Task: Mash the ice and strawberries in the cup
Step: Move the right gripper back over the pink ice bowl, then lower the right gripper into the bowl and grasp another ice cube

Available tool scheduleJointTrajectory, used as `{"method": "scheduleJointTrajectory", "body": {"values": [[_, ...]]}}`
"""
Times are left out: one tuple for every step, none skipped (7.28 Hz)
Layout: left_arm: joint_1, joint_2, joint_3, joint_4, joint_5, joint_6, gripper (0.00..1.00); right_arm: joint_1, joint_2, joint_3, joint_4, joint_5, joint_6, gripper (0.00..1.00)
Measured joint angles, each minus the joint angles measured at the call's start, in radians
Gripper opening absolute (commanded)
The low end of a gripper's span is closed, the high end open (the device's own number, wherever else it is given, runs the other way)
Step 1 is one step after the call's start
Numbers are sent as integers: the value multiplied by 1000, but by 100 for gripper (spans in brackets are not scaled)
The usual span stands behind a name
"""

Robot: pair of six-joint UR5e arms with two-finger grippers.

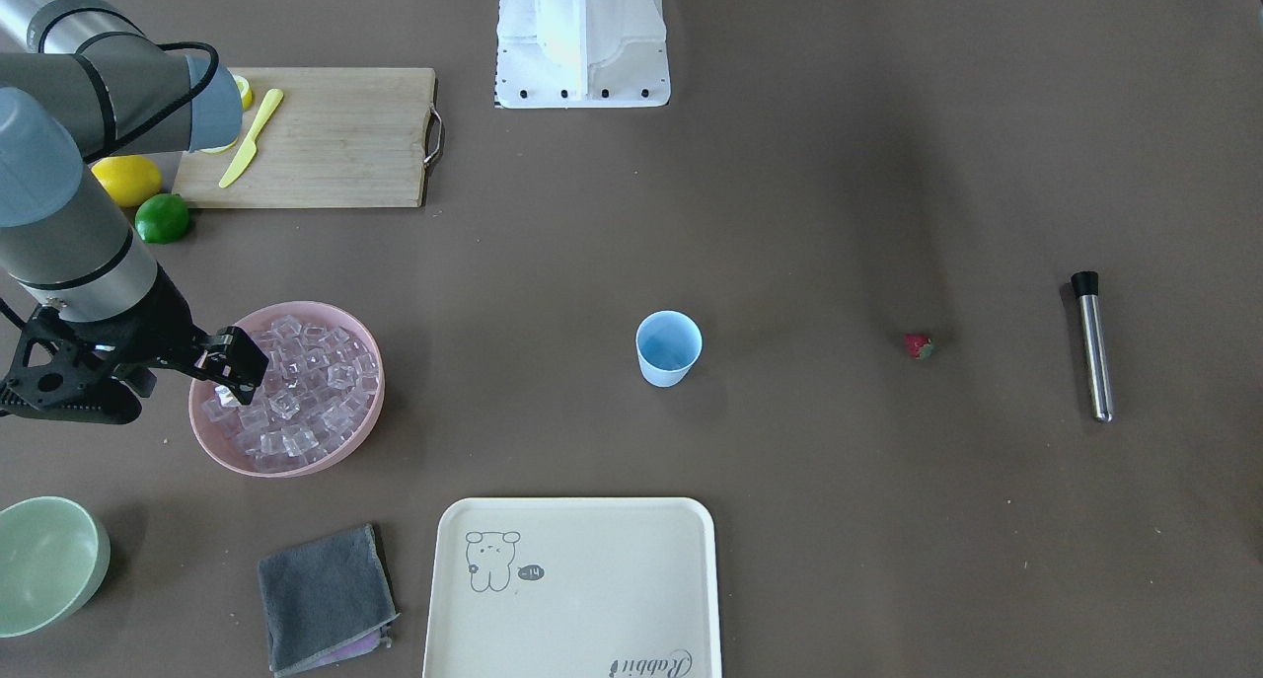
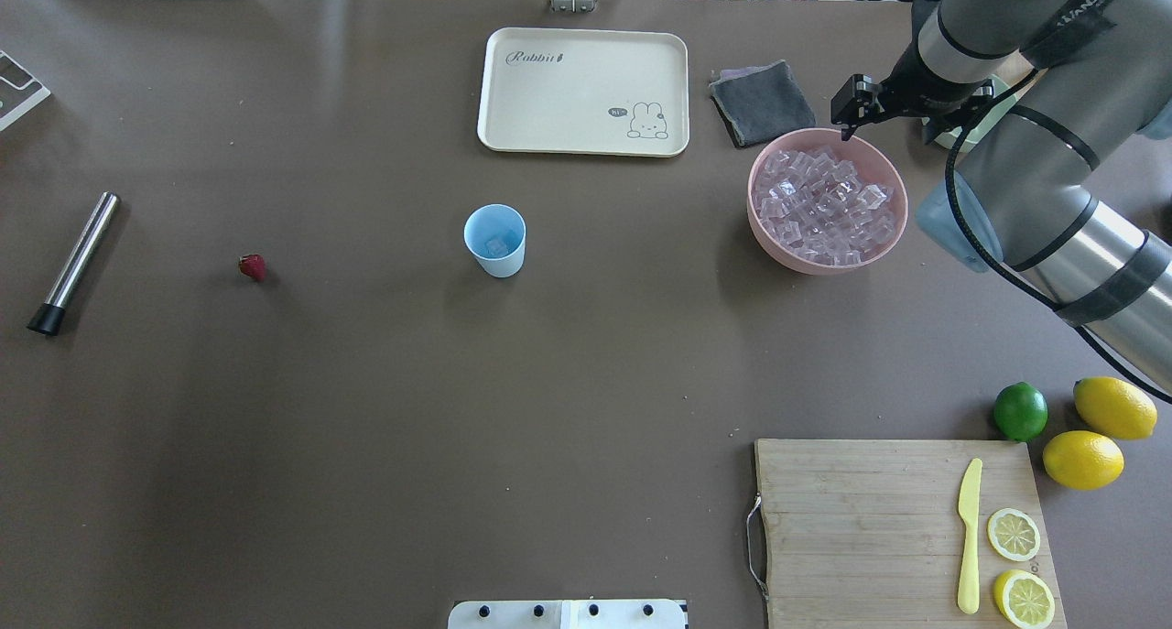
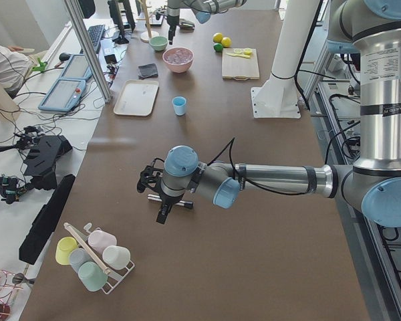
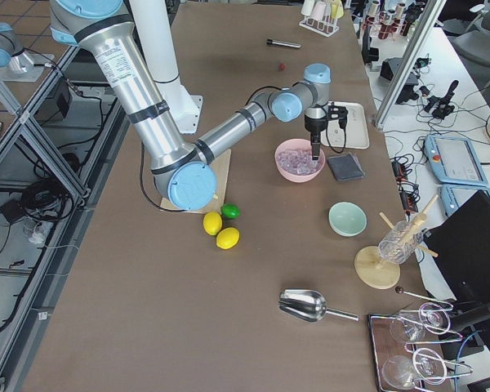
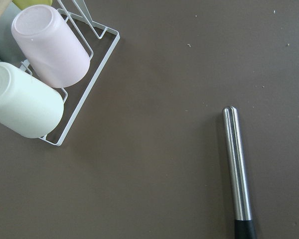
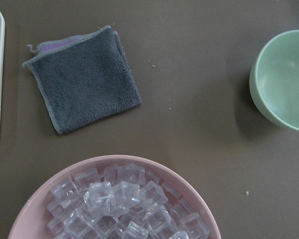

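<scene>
Six cups, one strawberry, one pink bowl of many ice cubes, one green bowl, two lemons, two lemon slices, one lime, one tray, one cloth.

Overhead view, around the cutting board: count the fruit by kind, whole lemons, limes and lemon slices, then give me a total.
Whole lemons: 2
Limes: 1
Lemon slices: 2
Total: 5
</scene>
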Motion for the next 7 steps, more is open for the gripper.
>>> {"method": "scheduleJointTrajectory", "body": {"values": [[0,2,0,-6,0,0,97,-23,-1,7,0,-4,39,98],[0,4,0,-9,0,0,97,-48,-4,12,1,-19,65,98],[0,4,0,-10,0,0,97,-70,-11,11,1,-46,76,98],[0,4,0,-11,0,1,97,-83,-16,4,1,-67,79,98],[1,5,-1,-11,0,0,97,-89,-19,-4,1,-78,81,98],[1,5,-1,-11,0,0,97,-91,-22,-7,1,-82,82,98],[1,6,-1,-11,0,1,97,-93,-25,-9,1,-84,83,98]]}}
